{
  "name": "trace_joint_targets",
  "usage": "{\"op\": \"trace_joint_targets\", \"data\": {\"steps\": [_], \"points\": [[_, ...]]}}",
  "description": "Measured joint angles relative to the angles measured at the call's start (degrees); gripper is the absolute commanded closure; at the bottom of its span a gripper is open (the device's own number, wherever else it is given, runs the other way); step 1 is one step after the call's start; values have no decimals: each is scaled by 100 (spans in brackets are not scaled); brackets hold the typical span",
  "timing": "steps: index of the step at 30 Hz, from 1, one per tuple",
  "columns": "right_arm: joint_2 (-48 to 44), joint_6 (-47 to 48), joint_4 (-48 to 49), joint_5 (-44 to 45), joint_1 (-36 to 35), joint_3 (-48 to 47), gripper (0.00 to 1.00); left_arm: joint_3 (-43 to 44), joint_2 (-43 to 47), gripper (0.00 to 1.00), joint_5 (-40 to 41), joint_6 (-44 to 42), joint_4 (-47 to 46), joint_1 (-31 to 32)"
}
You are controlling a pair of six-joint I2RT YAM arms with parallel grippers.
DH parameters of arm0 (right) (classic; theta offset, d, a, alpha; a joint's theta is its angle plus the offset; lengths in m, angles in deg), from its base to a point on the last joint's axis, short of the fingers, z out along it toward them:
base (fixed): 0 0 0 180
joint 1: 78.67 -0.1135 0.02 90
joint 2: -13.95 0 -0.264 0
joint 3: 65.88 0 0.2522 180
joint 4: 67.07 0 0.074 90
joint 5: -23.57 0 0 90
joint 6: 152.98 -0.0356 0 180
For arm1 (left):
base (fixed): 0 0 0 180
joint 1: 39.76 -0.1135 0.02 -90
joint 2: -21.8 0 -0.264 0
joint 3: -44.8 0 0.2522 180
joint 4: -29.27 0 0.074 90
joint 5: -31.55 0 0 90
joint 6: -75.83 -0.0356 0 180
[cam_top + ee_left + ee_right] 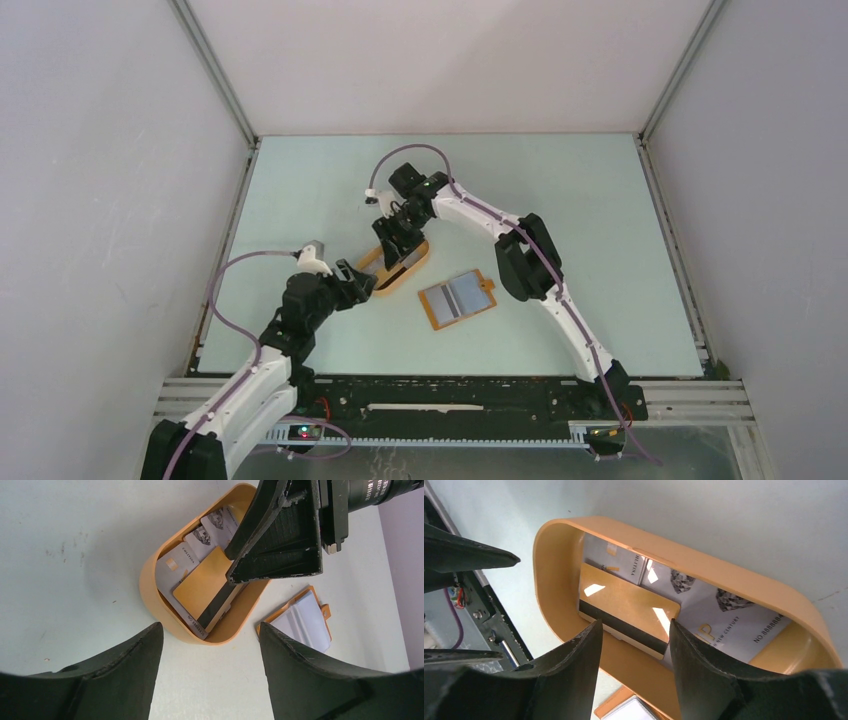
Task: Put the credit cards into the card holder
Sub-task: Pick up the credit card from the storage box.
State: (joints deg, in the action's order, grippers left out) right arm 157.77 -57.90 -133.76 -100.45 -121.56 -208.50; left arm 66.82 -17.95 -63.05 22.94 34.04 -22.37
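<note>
1. Left claw (210, 629) open, empty. Flat orange-tan folding card holder (302, 620) lies unfolded to its right, apart.
2. Oval orange plastic tray (150, 580) just beyond left claw.
3. Right claw (634, 625) inside tray, fingers apart astride gold black-striped card (624, 600); grip unclear.
4. Pale whitish credit cards (724, 615) underneath.

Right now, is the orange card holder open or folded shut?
Open. The card holder lies spread flat on the table, blue-grey lining and slots facing up, closure tab sticking out sideways.
</note>
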Motion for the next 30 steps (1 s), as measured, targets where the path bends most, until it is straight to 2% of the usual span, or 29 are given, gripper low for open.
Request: {"op": "trace_joint_targets", "data": {"steps": [9,14,20,30], "points": [[15,-179,4,-529,-26,11,40,0,-39,28,-42,-7,-79,-13],[15,-11,-11,-654,-26,0,36,0,-37,29,-59,-7,-101,-24],[15,970,-17,-498,7,-197,33,-2,111,31,-59,-9,-90,-48],[37,3034,-343,-496,-33,-592,30,-186,898,32,74,-9,63,-61]]}}
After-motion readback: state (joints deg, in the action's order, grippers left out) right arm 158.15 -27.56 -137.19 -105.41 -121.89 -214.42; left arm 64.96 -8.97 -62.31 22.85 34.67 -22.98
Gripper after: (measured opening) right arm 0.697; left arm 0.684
